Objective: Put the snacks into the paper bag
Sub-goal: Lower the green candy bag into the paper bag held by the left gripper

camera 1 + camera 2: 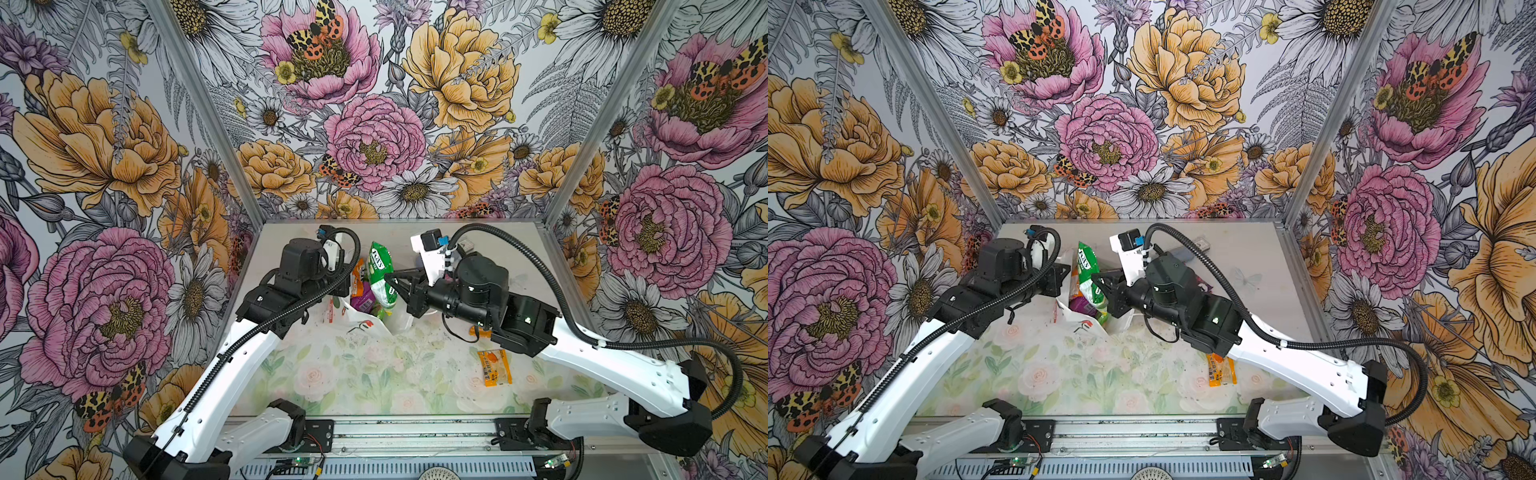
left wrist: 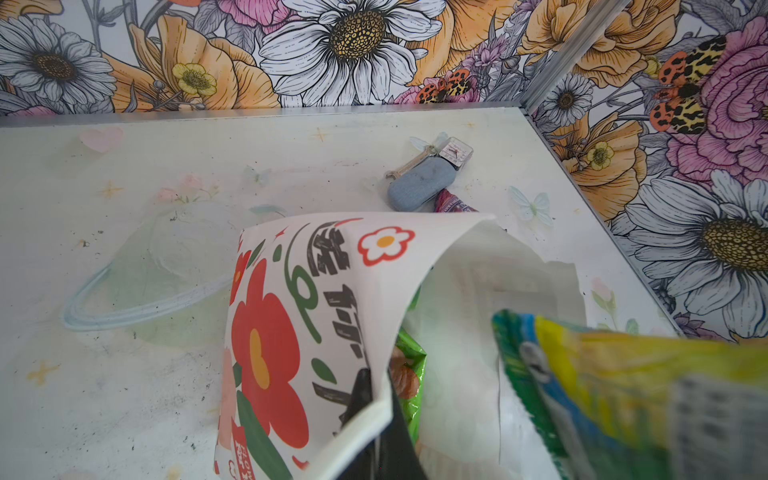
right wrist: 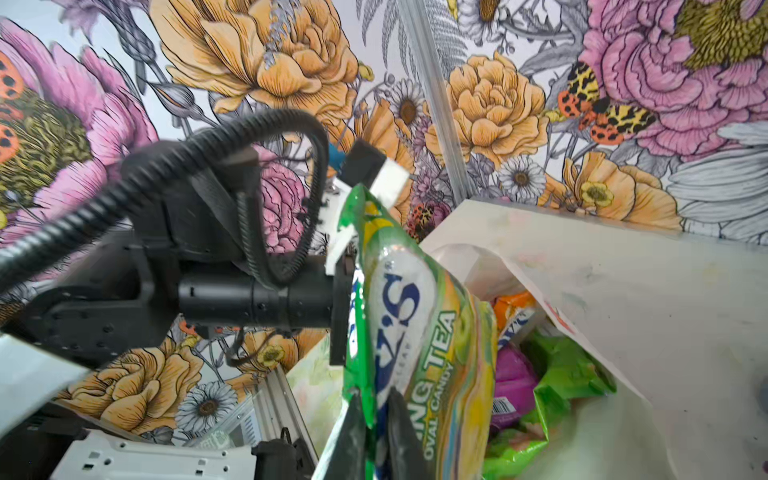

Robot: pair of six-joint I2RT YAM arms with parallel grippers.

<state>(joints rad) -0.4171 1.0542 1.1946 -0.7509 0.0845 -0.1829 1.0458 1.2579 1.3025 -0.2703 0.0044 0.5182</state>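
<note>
The left fingers point(image 2: 363, 399) were clamped on the rim of the paper bag point(image 2: 291, 316), which sat near the middle of the table point(image 1: 353, 382) between the two arms, its mouth pulled open. The right fingers point(image 3: 353, 440) were pinched on a long green packet point(image 3: 415, 324) held right at that mouth; whether its lower end was already inside could not be told. Within the bag lay a purple pouch point(image 3: 513, 374) among other green and orange packets. The step in hand looked like dropping the green packet in. To do it well, the right arm should probably tip the packet so one end leads into the opening, clear of the rim, and let go only once most of it is below the edge. Released across the rim, the slippery plastic might slide back onto the table. The left grip ought to hold the mouth wide and steady meanwhile, since thin paper could fold shut or tear if tugged. An orange packet point(image 1: 494, 368) lay on the table near the right arm, well apart from the bag, and seemed a likely next pick.
</note>
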